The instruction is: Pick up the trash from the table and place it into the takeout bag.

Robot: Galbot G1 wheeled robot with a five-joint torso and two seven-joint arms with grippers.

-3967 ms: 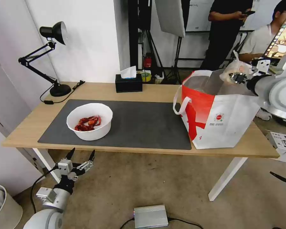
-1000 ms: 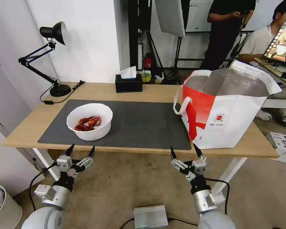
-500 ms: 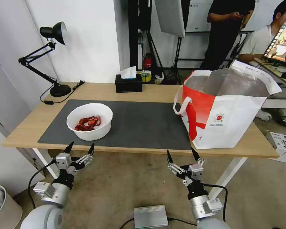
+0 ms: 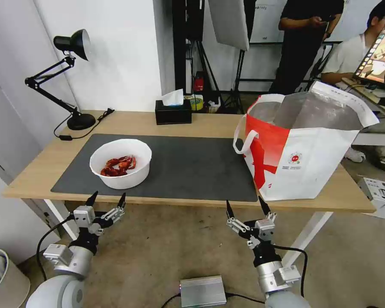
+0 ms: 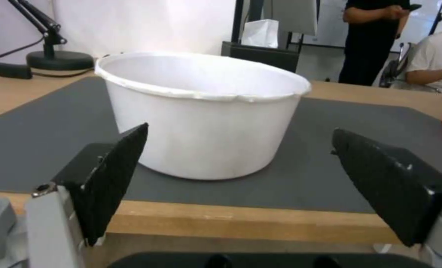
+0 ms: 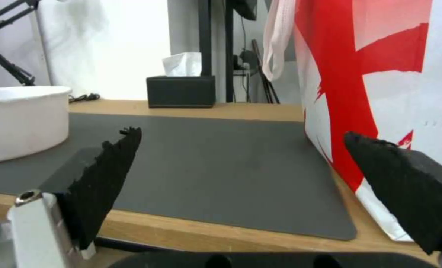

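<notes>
Head view. The long light-wood worktop (image 4: 192,124) carries a dark grey mat (image 4: 179,164). The white round bowl of red crayfish shells (image 4: 120,163) stands on the mat at 9 o'clock from the mat's centre. The boxy white takeout bag with a broad red band and foil lining (image 4: 301,147) stands at 3 o'clock, mouth open. Four seconds ago the right arm was at the bag's mouth with a small clear bag; now the right gripper (image 4: 247,206) sits below the near edge of the worktop, jaws apart and empty. Judgement: that item is delivered and the bowl is the remaining trash on the worktop. The left gripper (image 4: 107,199) waits just short of the bowl, jaws spread, empty. The bag's contents are hidden by its walls.

Left wrist view. The bowl fills the space between the spread jaws; its contents are hidden by its wall.

Right wrist view. The bag's red band is cut off at the frame edge; the black tissue box (image 6: 181,91) stands behind.
</notes>
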